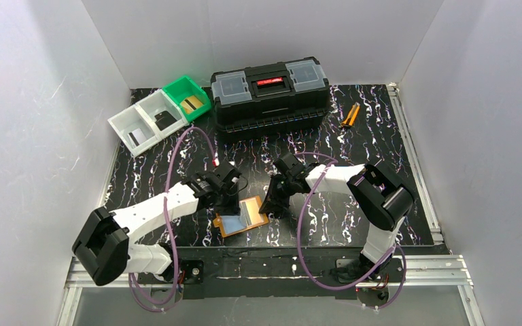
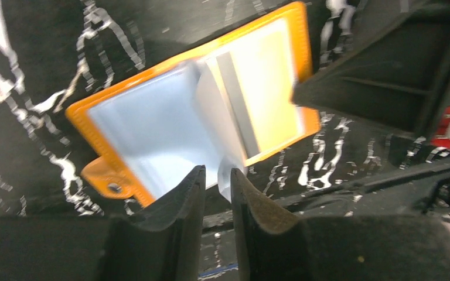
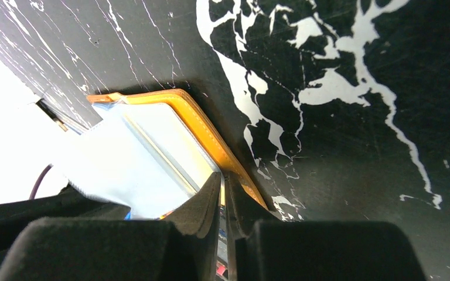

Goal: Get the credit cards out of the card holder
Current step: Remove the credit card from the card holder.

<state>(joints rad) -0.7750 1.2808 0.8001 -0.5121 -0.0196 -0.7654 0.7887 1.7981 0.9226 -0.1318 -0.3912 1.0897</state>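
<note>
The orange card holder (image 1: 234,224) lies open on the table near the front edge, its clear bluish pockets facing up. My left gripper (image 1: 233,201) stands over its left half. In the left wrist view the holder (image 2: 146,123) has one plastic pocket (image 2: 211,117) lifted, and my left gripper (image 2: 218,174) is nearly closed on that pocket's corner. My right gripper (image 1: 272,204) is at the holder's right edge. In the right wrist view my right gripper (image 3: 222,178) is shut on the holder's orange rim (image 3: 202,126).
A black toolbox (image 1: 270,92) stands at the back. Two white bins (image 1: 146,122) at the back left hold dark cards, and a green bin (image 1: 187,97) holds a gold-tan card (image 1: 192,104). An orange utility knife lies at the back right.
</note>
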